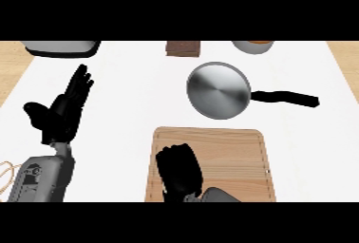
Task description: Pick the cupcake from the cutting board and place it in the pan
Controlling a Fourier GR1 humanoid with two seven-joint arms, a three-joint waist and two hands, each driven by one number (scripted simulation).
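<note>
- The step in hand looks like the pick: the right hand (179, 168) is over the near left part of the wooden cutting board (224, 152), with its fingers curled downward.
- The cupcake is not visible. It may be under that hand, but I cannot tell if the hand holds it.
- The pan (219, 90) lies just past the board's far edge, empty, with its black handle pointing to the right edge of the counter (126, 118).
- Next, I think the hand must lift and move over the pan.
- The left hand (63, 107) rests wide open near the counter's left edge, fingers up.
- Other items sit along the far edge, too cut off to name.
</note>
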